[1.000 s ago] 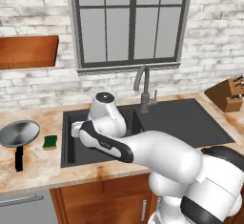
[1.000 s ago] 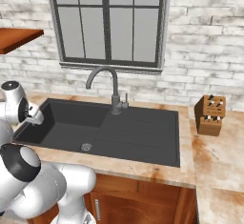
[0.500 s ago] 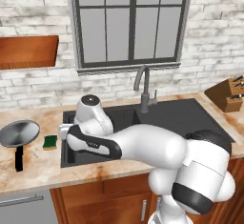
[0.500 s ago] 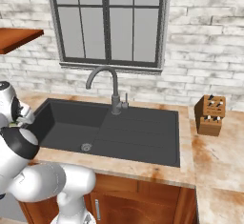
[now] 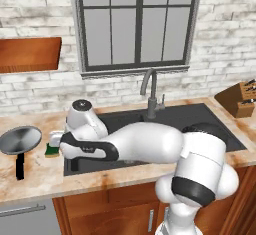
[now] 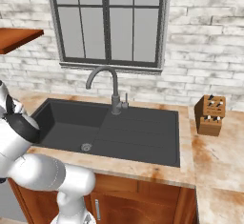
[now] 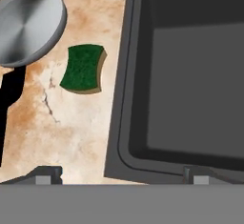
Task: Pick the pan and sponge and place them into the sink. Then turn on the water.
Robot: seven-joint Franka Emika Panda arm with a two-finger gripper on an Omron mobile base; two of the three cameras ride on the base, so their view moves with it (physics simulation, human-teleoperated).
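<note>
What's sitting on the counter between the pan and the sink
The sponge lies on the counter between the pan and the sink, touching neither; the hand view shows it.

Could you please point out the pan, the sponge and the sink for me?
pan (image 7: 29,25), hand view, middle of its shiny bowl.
sponge (image 7: 83,67), hand view, its green top.
sink (image 6: 138,137), right base view, bare draining board.

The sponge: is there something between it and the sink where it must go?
Nothing visible. In the hand view the sponge lies on bare counter just beside the sink rim, apart from it. The pan sits on its other side, away from the sink.
</note>
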